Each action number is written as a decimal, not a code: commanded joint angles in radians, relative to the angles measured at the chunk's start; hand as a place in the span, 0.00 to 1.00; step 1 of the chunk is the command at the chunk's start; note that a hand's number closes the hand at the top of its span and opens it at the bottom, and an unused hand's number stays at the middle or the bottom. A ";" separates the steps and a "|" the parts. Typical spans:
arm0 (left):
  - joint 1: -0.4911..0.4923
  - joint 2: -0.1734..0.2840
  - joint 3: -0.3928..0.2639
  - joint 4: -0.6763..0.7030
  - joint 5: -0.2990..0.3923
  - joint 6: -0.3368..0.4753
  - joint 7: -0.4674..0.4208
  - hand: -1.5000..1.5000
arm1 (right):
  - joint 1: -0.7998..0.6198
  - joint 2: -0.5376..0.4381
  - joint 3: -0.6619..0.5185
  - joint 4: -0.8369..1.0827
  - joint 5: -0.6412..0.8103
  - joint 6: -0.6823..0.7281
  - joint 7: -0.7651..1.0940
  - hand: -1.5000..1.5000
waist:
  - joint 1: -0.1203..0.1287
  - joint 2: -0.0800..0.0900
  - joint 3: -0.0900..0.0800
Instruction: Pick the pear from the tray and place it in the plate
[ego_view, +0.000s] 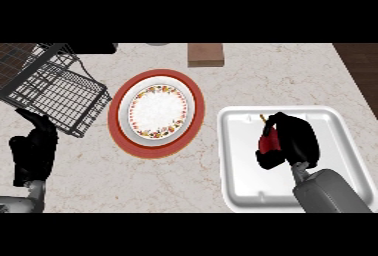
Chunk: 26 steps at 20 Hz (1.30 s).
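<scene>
A red pear with a thin stem lies in the white tray at the right of the counter. My right hand is curled round the pear from the right, hiding most of it. The plate, white with a flowered rim and a broad red border, sits left of the tray with nothing on it. At the lower left edge my left hand rests open, fingers up, away from both.
A black wire rack stands at the far left, just above the left hand. A brown wooden block sits at the back of the marble counter. Dark wood borders the counter at the right edge.
</scene>
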<state>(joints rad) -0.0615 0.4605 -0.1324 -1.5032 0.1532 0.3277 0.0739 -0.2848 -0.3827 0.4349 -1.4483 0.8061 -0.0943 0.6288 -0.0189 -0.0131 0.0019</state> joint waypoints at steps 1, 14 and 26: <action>-0.127 -0.026 -0.072 -0.003 -0.010 -0.062 0.033 0.50 | -0.043 0.014 0.019 -0.123 0.083 -0.105 -0.030 1.00 | -0.027 0.009 -0.002; -0.155 -0.048 -0.063 0.039 -0.009 -0.097 0.017 0.50 | -0.225 0.175 0.049 -0.237 0.029 -0.044 -0.066 1.00 | 0.012 0.017 -0.003; -0.164 -0.079 -0.082 0.028 -0.027 -0.104 0.009 0.50 | -0.540 0.381 0.063 0.268 -0.073 -0.158 -0.052 1.00 | 0.055 0.029 -0.003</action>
<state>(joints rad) -0.1180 0.4330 -0.1411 -1.4813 0.1263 0.2861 0.0808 -0.7244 -0.0293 0.4853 -1.3388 0.7838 -0.2013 0.5712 0.0359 0.0039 0.0016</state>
